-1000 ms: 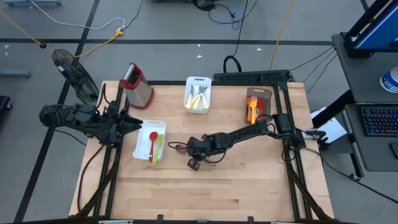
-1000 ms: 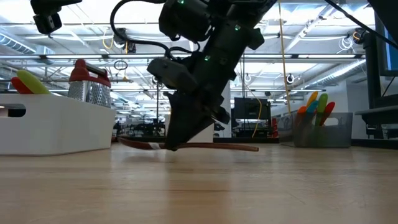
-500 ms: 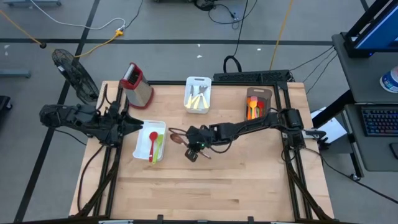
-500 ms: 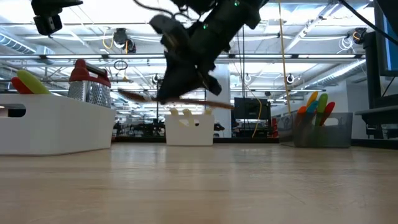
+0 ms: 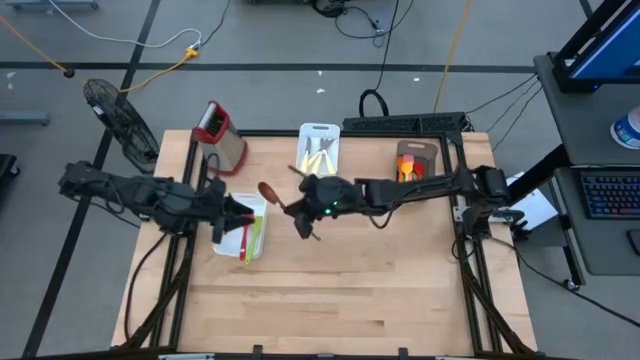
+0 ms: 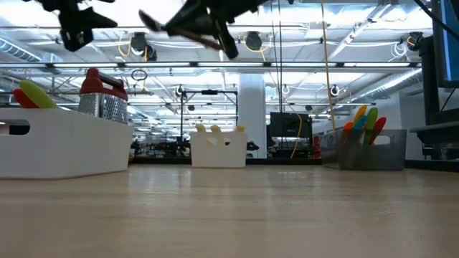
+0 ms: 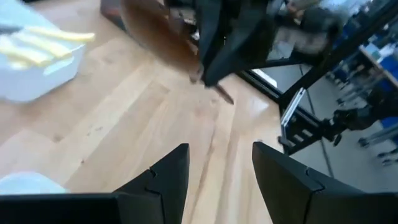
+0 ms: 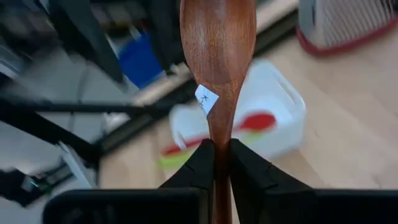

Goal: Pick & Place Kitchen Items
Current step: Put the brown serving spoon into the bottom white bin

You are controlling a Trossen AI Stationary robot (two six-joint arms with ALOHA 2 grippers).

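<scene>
The right gripper (image 5: 303, 208) is up in the air over the middle of the table (image 5: 340, 300), and its two fingers (image 8: 205, 167) pinch the thin handle of a brown wooden spoon (image 5: 268, 192). The spoon does not touch the table. Its round bowl points toward the left arm, and a small white sticker (image 8: 206, 98) sits on its neck. In the low view the spoon (image 6: 188, 29) shows high up near the top, tilted, with the table bare under it. The left gripper (image 5: 243, 214) hangs over the white tray (image 5: 258, 203) on the left side of the table. Its fingers (image 7: 166, 180) are spread apart and hold nothing. In that tray lie a red spoon (image 5: 243, 232) and a green spoon (image 5: 254, 238), side by side. At the back of the table stands a steel grater (image 5: 218, 135) with a red top. Next to it is a second white tray (image 5: 320, 131) with pale utensils (image 5: 318, 155) inside. A brown tray (image 5: 420, 148) sits at the back right, and orange and red utensils (image 5: 406, 169) are in it. In the low view more bright utensils (image 6: 364, 117) stick up from a clear holder on the right
</scene>
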